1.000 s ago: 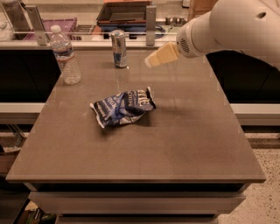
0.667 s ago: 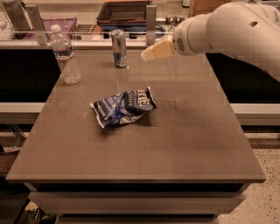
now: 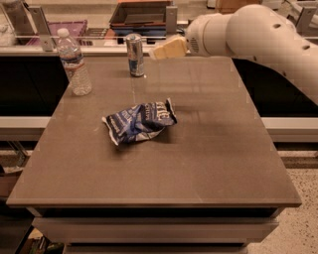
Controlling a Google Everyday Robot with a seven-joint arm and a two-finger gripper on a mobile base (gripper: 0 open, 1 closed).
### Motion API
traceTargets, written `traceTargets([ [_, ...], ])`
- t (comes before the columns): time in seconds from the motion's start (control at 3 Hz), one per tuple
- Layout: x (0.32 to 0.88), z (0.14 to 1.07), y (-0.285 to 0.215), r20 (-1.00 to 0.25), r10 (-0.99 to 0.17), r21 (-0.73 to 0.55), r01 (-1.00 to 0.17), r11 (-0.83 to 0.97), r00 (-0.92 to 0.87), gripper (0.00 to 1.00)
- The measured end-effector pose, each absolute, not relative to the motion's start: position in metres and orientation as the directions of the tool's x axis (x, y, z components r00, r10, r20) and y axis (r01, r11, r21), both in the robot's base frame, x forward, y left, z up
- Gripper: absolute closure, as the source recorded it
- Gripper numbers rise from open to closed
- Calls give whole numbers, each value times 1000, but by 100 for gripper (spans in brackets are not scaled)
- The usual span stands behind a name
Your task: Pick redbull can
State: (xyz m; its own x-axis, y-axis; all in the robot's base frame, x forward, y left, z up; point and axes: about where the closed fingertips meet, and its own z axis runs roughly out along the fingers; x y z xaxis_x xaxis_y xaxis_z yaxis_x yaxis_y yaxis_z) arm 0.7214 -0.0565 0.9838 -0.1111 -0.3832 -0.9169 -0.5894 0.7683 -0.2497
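Observation:
The redbull can, slim, silver and blue with a silver top, stands upright near the far edge of the brown table. My gripper is at the end of the white arm reaching in from the upper right. It hangs just right of the can, at about the height of its top, and does not touch it.
A clear water bottle with a white cap stands at the far left. A crumpled blue and white snack bag lies mid-table. Behind the table runs a counter with a dark tray and a purple bin.
The arm has swung left along the far edge of the table, bringing the gripper from well right of the can to right beside it. The objects have not moved.

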Motion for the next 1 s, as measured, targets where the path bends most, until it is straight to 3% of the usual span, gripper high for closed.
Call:
traceTargets([
  [1.0,773,963,7,-952,-289,-121,-734,668,-106,0],
])
